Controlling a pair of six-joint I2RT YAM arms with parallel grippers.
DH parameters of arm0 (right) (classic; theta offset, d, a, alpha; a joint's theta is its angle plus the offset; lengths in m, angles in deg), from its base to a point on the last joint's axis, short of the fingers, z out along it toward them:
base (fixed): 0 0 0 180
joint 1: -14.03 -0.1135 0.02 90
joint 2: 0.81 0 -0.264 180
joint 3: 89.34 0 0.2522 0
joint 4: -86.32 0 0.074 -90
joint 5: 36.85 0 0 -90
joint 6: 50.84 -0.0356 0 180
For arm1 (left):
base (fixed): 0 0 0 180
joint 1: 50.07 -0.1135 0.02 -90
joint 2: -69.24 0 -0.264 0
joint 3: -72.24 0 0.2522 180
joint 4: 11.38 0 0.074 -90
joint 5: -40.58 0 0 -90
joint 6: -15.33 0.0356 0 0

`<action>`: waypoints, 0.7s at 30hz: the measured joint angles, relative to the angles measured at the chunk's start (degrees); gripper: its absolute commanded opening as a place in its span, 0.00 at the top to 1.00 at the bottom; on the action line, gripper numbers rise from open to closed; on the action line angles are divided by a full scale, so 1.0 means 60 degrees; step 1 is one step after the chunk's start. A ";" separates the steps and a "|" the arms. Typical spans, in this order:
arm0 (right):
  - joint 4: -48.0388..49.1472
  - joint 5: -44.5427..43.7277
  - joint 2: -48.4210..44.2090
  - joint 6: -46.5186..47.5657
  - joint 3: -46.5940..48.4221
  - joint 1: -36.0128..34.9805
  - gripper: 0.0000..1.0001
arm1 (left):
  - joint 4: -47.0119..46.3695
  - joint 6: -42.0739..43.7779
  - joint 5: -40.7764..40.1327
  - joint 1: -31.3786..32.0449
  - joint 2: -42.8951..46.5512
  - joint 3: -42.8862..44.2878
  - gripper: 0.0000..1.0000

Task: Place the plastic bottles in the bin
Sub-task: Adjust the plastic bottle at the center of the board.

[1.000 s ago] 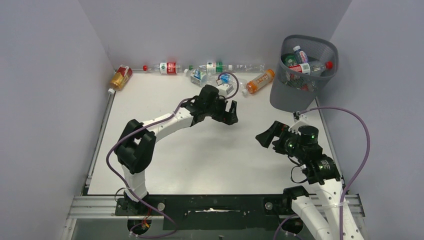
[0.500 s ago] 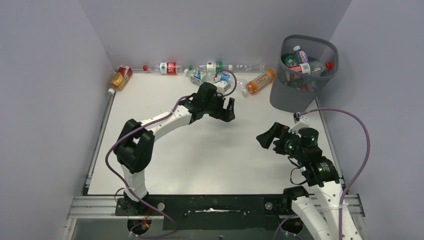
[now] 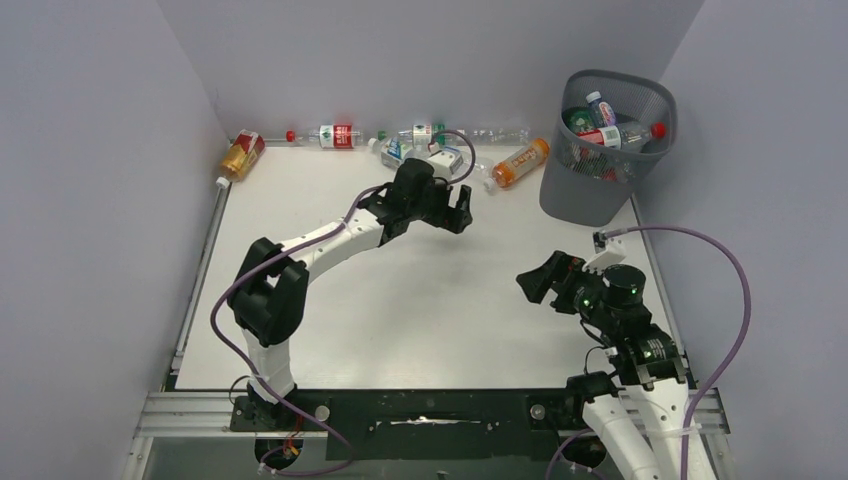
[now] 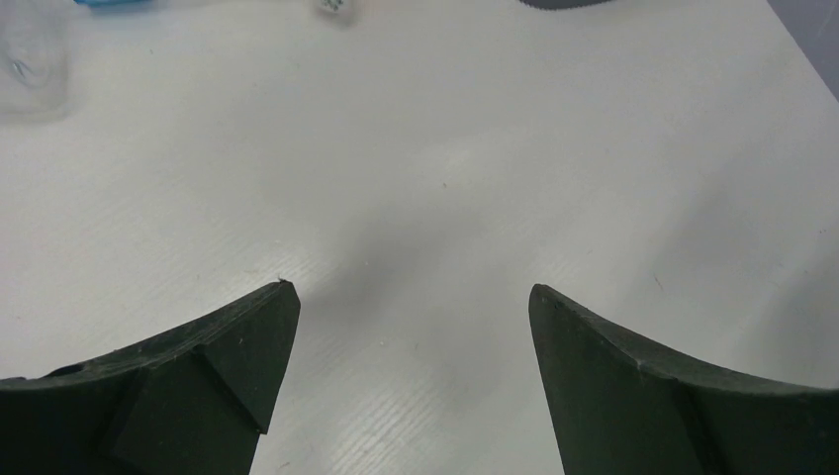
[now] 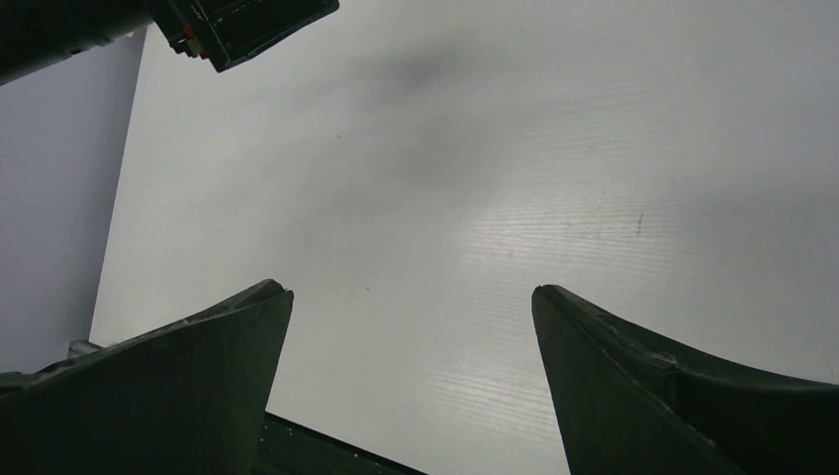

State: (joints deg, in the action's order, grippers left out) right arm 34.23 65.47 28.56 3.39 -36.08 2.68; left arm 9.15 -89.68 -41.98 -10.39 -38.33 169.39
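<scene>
Taking the top view as a clock face with the arm bases at 6, we see the loose plastic bottles (image 3: 425, 131) lying on their sides along the far edge of the white table (image 3: 400, 310).

- **10 o'clock:** an amber bottle (image 3: 241, 155) with a red label lies in the far left corner.
- **11 o'clock:** a red-labelled bottle (image 3: 336, 134), clear with a red cap, comes first, then a blue-labelled bottle (image 3: 396, 150).
- **12 o'clock:** a green-labelled bottle (image 3: 432, 131) lies against the back wall. Just below this cluster our left gripper (image 3: 450, 208) hovers over the table, jaws spread wide and empty. Its wrist camera shows only tabletop between the fingers (image 4: 198, 376).
- **Toward 1 o'clock:** a clear bottle (image 3: 503, 133) and an orange bottle (image 3: 521, 163) lie here, the orange one just beside the bin.
- **4 o'clock:** our right gripper (image 3: 538, 283) hangs above the table, jaws likewise released and gripping nothing.
- **2 o'clock:** the dark mesh bin (image 3: 582, 192) stands upright with several binned bottles (image 3: 612, 133) inside.
</scene>
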 measured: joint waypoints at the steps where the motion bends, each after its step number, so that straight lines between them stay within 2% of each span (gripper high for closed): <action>1: 0.0000 -0.0040 -0.0091 -0.0007 0.0000 0.0000 0.02 | -0.0153 0.0091 -0.0044 -0.0004 -0.0015 0.0000 0.12; 5: -0.0033 -0.0204 -0.0255 -0.0120 0.0029 0.0000 0.02 | -0.0645 0.0576 -0.0127 -0.0029 -0.0331 0.0324 0.12; 12: -0.0452 -0.0882 -0.0605 -0.0423 0.0372 0.0000 0.02 | -0.1545 0.1796 -0.0087 -0.0117 -0.2044 0.2127 0.12; 21: -0.0871 -0.1424 -0.0488 -0.0718 0.0601 0.0000 0.02 | -0.2940 0.2157 0.1064 -0.0725 -0.4452 0.4626 0.09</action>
State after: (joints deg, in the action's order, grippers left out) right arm 29.01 56.92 25.63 -0.92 -32.47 2.68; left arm -8.49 -76.74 -35.60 -14.74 -65.04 197.15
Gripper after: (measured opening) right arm 0.978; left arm 0.899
